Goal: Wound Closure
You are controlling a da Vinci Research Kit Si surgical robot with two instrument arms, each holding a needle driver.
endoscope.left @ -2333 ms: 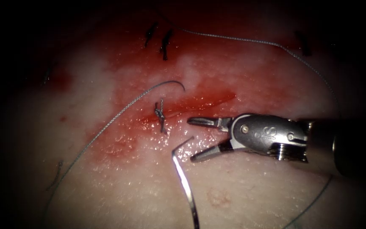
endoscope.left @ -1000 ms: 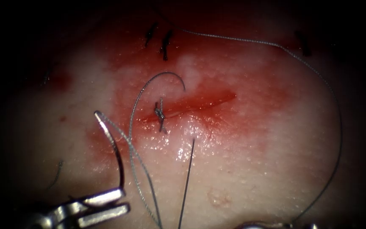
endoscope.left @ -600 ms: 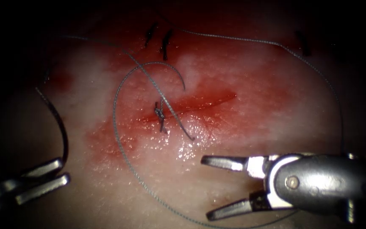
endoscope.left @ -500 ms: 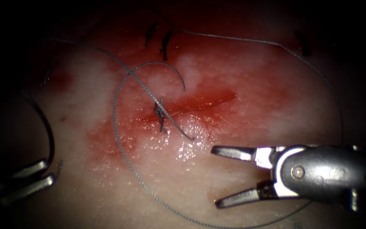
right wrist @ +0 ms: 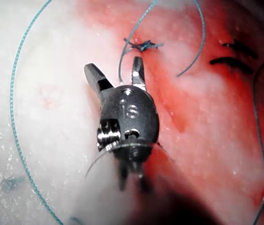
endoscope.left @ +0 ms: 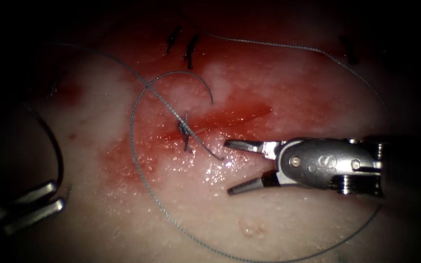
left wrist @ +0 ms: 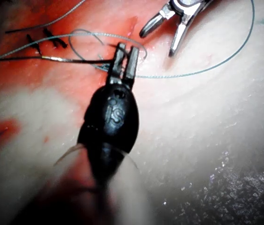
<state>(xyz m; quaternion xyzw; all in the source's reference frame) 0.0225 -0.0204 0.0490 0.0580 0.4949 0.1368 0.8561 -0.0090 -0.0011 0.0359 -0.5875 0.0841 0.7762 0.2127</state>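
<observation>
Endoscope view: the tissue [endoscope.left: 278, 229] carries the cut [endoscope.left: 230, 118] with a knot [endoscope.left: 184, 130] at its left end. Right tool [endoscope.left: 234, 165], jaws spread and empty, hovers just below the cut. Left tool [endoscope.left: 57, 195], far left, pinches the needle [endoscope.left: 54, 146] near one end, clear of the tissue. Thread [endoscope.left: 137, 160] loops between.
</observation>
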